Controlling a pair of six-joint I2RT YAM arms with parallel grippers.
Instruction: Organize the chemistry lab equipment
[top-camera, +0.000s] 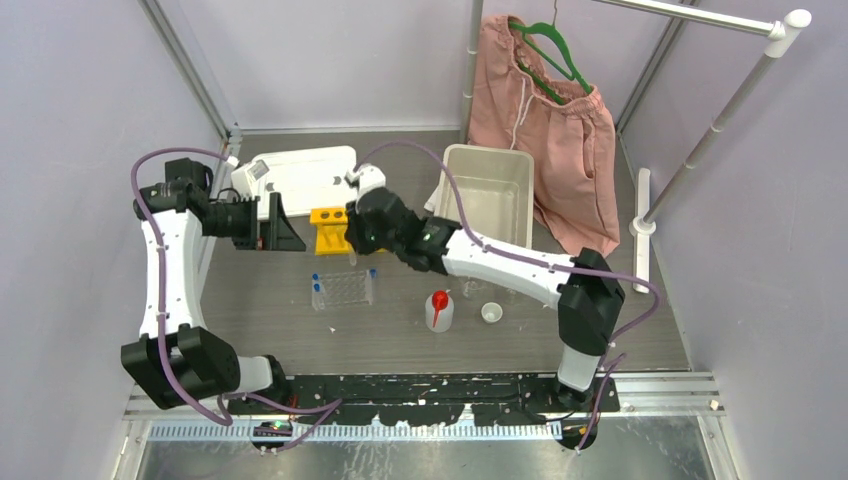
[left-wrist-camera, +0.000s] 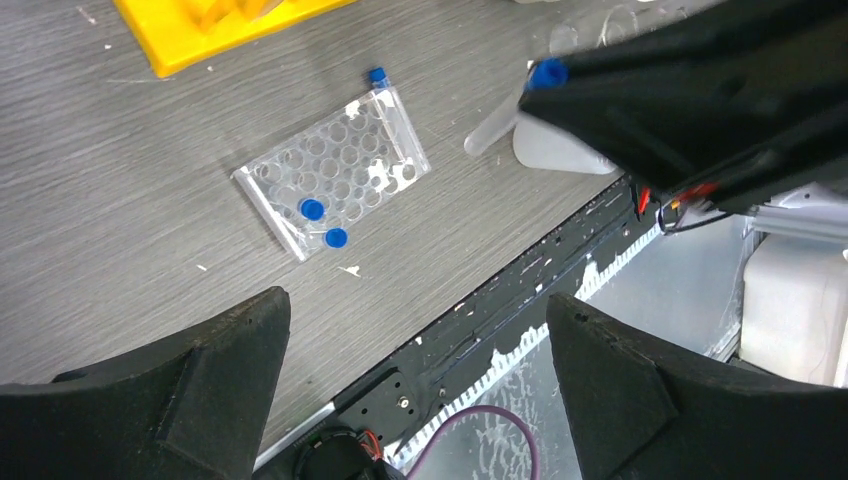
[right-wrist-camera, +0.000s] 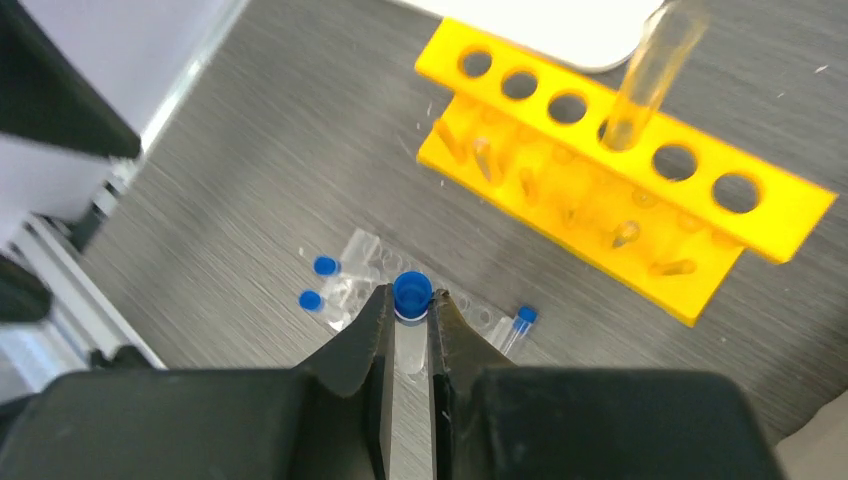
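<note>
My right gripper (right-wrist-camera: 411, 306) is shut on a small blue-capped tube (right-wrist-camera: 411, 288), held above the clear grid rack (right-wrist-camera: 365, 262). In the top view this gripper (top-camera: 352, 232) hangs beside the yellow tube rack (top-camera: 330, 228). One clear glass tube (right-wrist-camera: 648, 80) stands tilted in the yellow rack (right-wrist-camera: 700, 200). The clear grid rack (left-wrist-camera: 335, 170) holds two blue-capped tubes (left-wrist-camera: 312, 208) at one end and a third (left-wrist-camera: 377, 75) at the opposite corner. My left gripper (left-wrist-camera: 415, 300) is wide open and holds nothing, left of the yellow rack (top-camera: 290, 232). A red-spouted squeeze bottle (top-camera: 438, 310) and a tiny white cup (top-camera: 491, 313) stand near the front.
A beige bin (top-camera: 455, 190) sits at the back right, with a white tray (top-camera: 300, 180) at the back left. Pink shorts (top-camera: 545, 130) hang on a green hanger from a rail. The black base rail (top-camera: 420, 390) runs along the near edge.
</note>
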